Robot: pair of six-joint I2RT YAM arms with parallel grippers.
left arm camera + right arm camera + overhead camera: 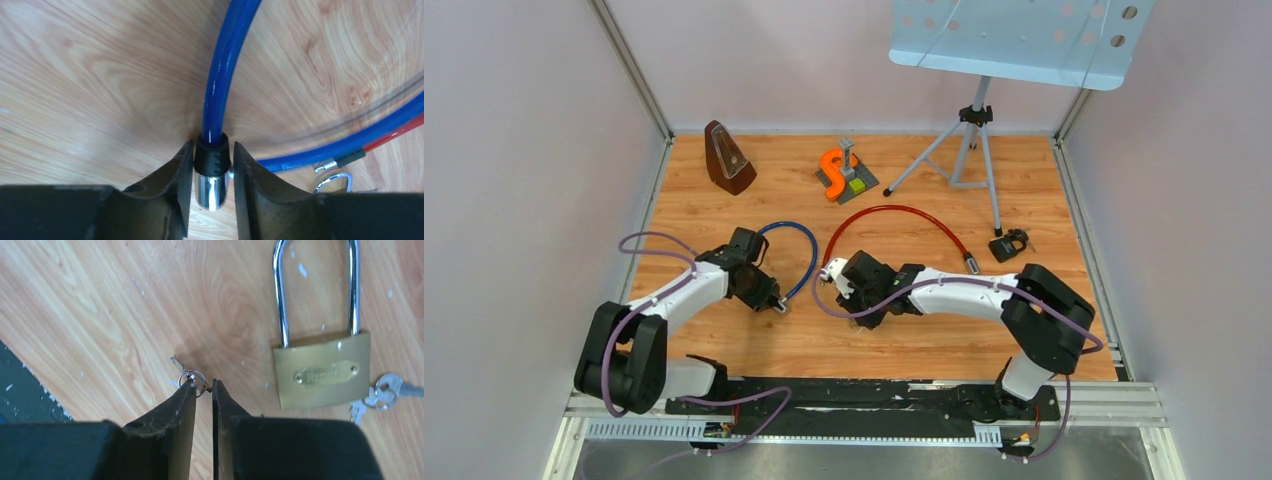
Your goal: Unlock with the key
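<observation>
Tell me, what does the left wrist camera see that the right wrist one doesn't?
Only the left wrist view shows a blue cable, whose black-and-chrome end sits between the tips of the left gripper, plus a sliver of red cable. Only the right wrist view shows a brass padlock, keys beside it, and a small ring at the tips of the right gripper. Both show the wooden table and black fingers at the bottom edge.

Keys point(382, 390) against padlock point(322, 371), key ring point(194, 376) at right fingertips, cable end point(212, 172) in left hand point(213, 146)
</observation>
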